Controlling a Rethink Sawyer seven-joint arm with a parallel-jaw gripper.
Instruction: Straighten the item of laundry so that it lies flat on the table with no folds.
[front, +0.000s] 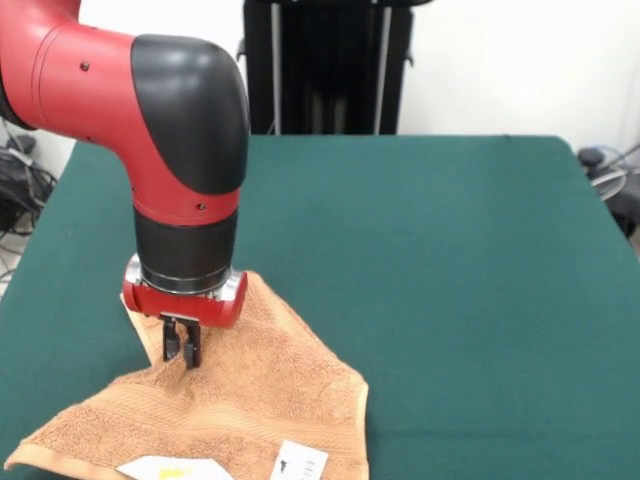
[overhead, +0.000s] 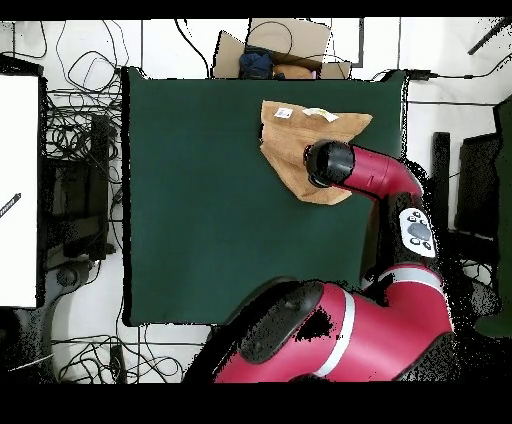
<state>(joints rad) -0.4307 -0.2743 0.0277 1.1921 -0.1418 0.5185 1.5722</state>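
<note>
The orange-tan terry towel (front: 240, 400) lies crumpled near the front left of the dark green table (front: 450, 280), with a raised fold under the gripper and a woven band along its near edge. Two white tags (front: 300, 462) show at its near edge, one with yellow print (front: 172, 468). My gripper (front: 183, 352) points straight down with its fingers close together, pinching a ridge of the towel. In the overhead view the towel (overhead: 290, 140) sits at the table's (overhead: 220, 220) top right part, and the arm's black wrist (overhead: 330, 163) hides the gripper.
A black stand (front: 325, 65) rises behind the table's far edge. Cables (overhead: 70, 130) and boxes (overhead: 285, 45) lie on the floor around the table. A white surface (overhead: 18, 190) stands at the overhead view's left.
</note>
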